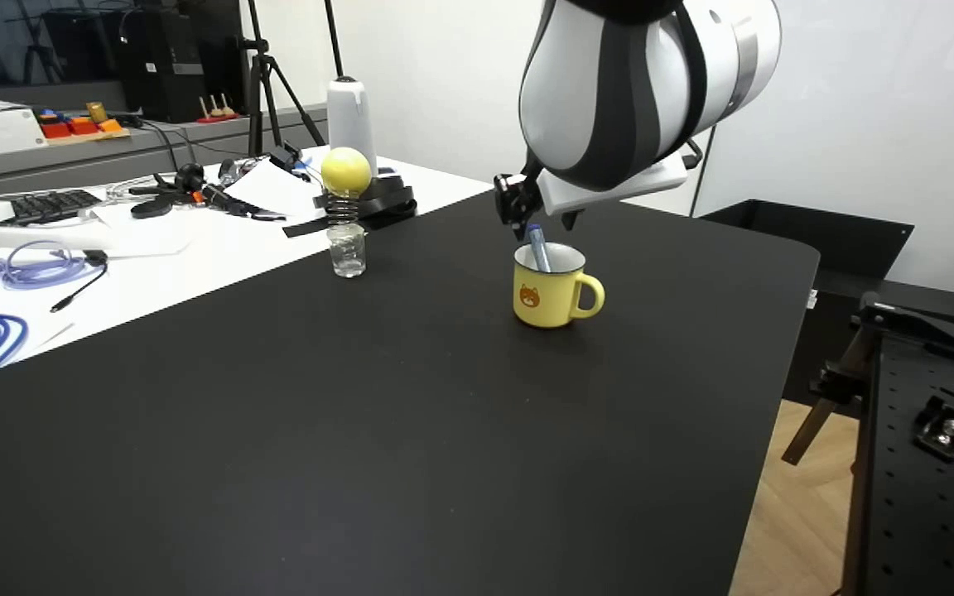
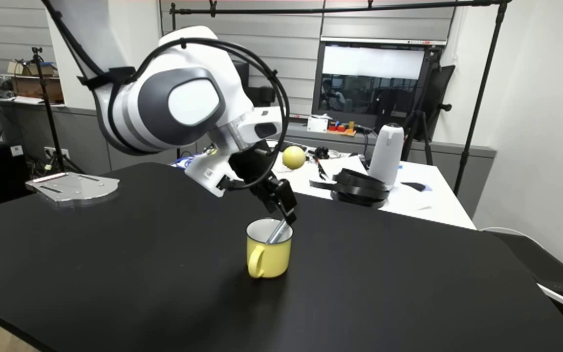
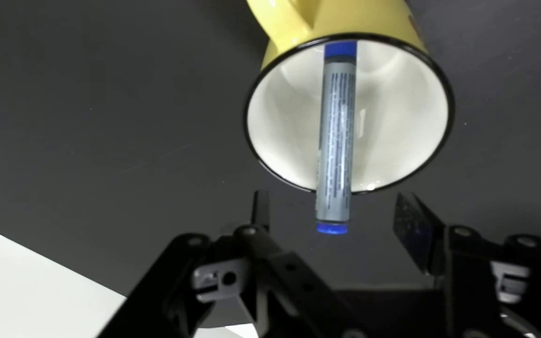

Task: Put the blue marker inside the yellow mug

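Arm: Mine is white and bends down, with the gripper tipped at a slant near the top of the mug.
Fingers: I have them spread wide, one on each side of the marker, with a gap between each and the marker.
Marker: A smooth gray stick leaning inside the mug, one blue end down in there and the other poking out past the rim.
Print: Tiny lines along the marker, too small for me to read.
Animal face: Orange, on the mug's side.
Mug: Shiny and round, yellow outside, white inside, black rim, curved handle; it stands upright.
Table: Flat and black.
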Motion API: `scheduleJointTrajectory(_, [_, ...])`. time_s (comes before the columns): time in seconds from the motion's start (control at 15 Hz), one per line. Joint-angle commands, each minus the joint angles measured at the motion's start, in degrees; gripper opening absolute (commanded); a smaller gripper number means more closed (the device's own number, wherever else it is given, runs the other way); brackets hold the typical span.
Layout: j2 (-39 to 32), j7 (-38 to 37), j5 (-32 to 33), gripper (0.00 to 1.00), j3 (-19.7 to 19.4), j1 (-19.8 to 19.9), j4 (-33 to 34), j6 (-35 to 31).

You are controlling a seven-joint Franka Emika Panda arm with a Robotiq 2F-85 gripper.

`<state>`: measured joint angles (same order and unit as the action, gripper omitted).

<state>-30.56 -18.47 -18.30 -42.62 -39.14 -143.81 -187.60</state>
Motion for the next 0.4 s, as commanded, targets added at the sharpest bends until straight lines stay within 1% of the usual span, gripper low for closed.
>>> scheduleJointTrajectory(0.0, [6.9, 2.8, 2.2, 0.99, -1.4, 0.5, 0.6, 11.0])
scheduleJointTrajectory(0.13, [10.5, 5.7, 4.0, 1.0, -1.8, 0.9, 1.6, 19.8])
scheduleJointTrajectory(0.2, [12.1, 7.4, 5.3, 1.0, -2.8, 0.3, 2.1, 23.7])
scheduleJointTrajectory(0.27, [14.1, 4.7, 12.3, 1.0, -1.8, 2.5, 2.4, 25.9])
scheduleJointTrajectory(0.33, [16.2, 4.4, 15.5, 1.0, -1.1, 3.6, 3.1, 29.9])
